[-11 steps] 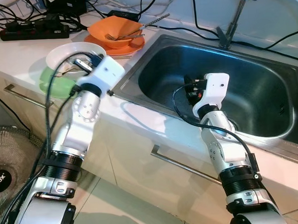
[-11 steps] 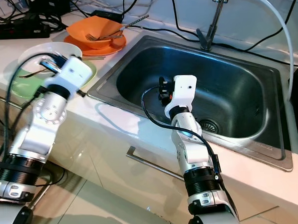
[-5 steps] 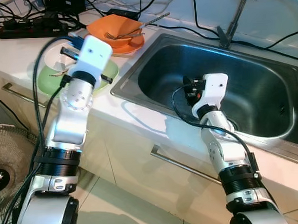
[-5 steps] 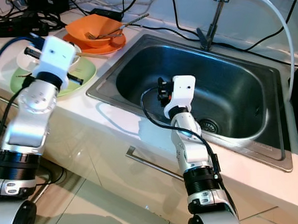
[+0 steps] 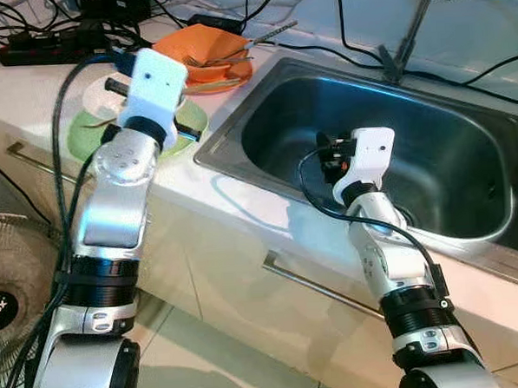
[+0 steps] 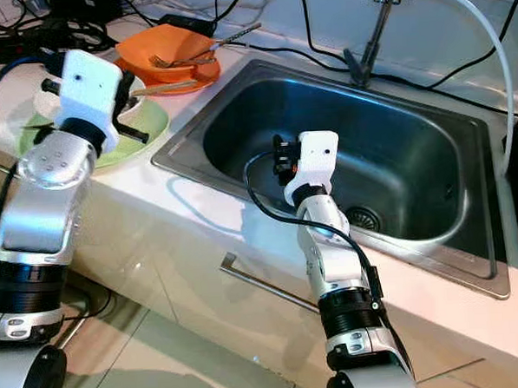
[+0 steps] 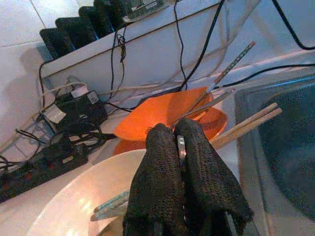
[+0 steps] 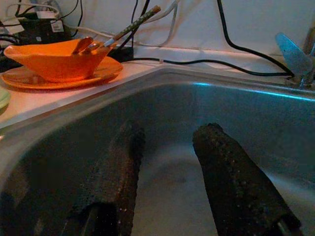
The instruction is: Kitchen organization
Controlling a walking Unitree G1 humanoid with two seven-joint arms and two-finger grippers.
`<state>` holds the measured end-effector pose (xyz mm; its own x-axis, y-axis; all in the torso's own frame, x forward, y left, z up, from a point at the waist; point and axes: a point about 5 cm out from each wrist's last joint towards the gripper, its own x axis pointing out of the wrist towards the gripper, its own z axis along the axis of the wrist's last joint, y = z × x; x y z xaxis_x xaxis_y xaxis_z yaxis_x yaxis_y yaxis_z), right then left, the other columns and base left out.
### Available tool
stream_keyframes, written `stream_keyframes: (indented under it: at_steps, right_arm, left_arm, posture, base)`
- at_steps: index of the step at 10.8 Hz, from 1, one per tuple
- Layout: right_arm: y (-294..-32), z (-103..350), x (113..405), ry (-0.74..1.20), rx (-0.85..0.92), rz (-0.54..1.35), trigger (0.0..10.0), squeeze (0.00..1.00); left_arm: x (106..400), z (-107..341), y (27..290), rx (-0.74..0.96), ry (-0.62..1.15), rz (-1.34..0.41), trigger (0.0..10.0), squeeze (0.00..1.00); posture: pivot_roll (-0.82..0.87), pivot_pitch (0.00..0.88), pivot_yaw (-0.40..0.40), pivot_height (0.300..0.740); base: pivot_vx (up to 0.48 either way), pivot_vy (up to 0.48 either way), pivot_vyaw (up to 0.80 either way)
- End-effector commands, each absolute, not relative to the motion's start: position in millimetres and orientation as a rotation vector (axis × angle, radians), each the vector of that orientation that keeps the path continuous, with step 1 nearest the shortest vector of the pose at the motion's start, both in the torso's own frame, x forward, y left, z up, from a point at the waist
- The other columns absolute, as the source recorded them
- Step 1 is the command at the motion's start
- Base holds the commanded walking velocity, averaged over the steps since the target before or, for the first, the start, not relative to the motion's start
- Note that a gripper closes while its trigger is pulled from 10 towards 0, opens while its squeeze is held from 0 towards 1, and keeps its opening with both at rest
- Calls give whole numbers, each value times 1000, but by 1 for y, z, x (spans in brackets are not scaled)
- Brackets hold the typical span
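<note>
My left gripper [image 7: 178,130] hovers over a white bowl [image 7: 74,196] that sits on a green plate [image 5: 191,121] on the counter. Its fingers are shut, with a thin silver utensil handle [image 7: 181,146] pinched between them. A bluish utensil [image 7: 110,204] lies in the white bowl. Just beyond stands an orange bowl [image 5: 204,51] on an orange plate, holding a fork and a patterned stick. Wooden chopsticks [image 7: 251,120] lie beside it, near the sink rim. My right gripper [image 8: 167,142] hangs open inside the steel sink [image 5: 467,192], holding nothing.
A tap [image 5: 415,21] and black cables run along the back of the counter. A power strip [image 5: 43,53] lies at the far left. A floor fan [image 5: 3,290] stands below the counter at the left. Drawer handles [image 5: 311,282] stick out from the cabinet front.
My left arm has risen a little and turned, the wrist now held above the white bowl. The right arm has stayed in the sink.
</note>
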<state>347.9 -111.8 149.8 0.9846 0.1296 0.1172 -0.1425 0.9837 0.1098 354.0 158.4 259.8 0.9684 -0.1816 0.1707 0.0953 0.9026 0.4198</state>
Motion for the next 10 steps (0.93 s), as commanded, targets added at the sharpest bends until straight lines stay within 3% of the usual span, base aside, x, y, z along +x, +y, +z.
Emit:
stream_keyframes:
  at_steps: [1,5,10]
  right_arm:
    - [-111,155,351,-127,120,145,10000,0]
    - [-109,154,350,-121,120,160,10000,0]
    - [-106,153,350,-117,120,178,10000,0]
  left_arm:
    - [352,269,154,400,-227,-176,10000,0]
    - [348,285,161,249,-184,-238,10000,0]
    - [342,309,182,183,-165,-272,10000,0]
  posture:
    - [-32,42,-92,740]
    - [-27,43,-98,740]
    - [-20,42,-105,740]
  base:
    - [0,0,0]
    - [0,0,0]
    - [0,0,0]
